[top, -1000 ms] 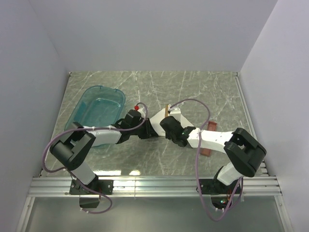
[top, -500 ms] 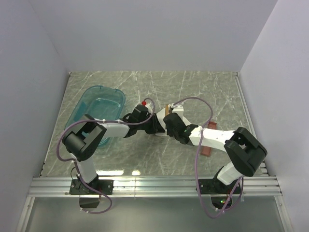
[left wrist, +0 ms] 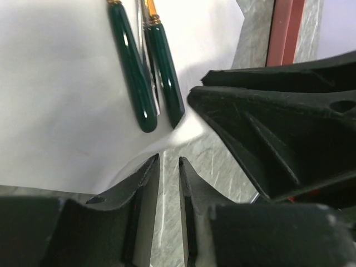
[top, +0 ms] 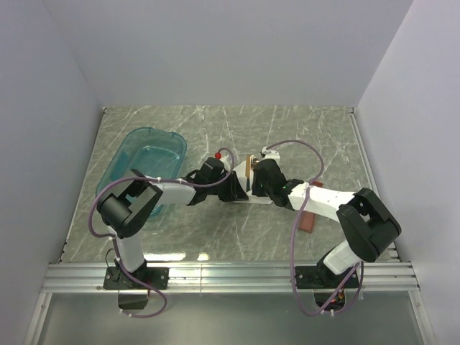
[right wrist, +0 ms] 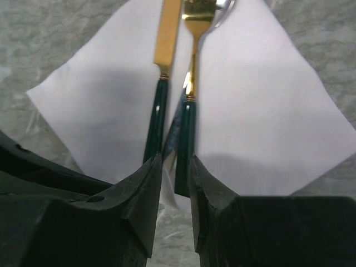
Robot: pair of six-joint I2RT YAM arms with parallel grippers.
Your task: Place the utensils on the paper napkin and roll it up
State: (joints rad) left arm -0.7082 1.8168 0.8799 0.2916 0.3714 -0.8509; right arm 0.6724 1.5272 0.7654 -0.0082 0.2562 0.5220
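Note:
The white paper napkin (top: 238, 172) (right wrist: 267, 111) lies mid-table as a diamond. On it lie the utensils (top: 249, 167): a gold knife (right wrist: 166, 39), a gold fork (right wrist: 194, 22) and a spoon bowl (right wrist: 225, 5), with dark green handles (left wrist: 133, 83) pointing at the near corner. My right gripper (right wrist: 176, 164) (top: 253, 188) is slightly open near that lifted corner, holding neither the napkin nor a handle. My left gripper (left wrist: 168, 160) (top: 236, 188) sits just beside it. Its jaws are narrowly open, with bare table showing between them and one fingertip touching the napkin's edge.
A translucent teal tub (top: 147, 165) stands at the left. A long reddish-brown tray (top: 307, 221) (left wrist: 283, 33) lies to the right, partly under the right arm. The two grippers are nearly touching at the napkin's corner. Walls enclose the table on three sides.
The left gripper has closed in on the napkin's near corner from the left, the right moving away to the right. The left jaws have parted slightly.

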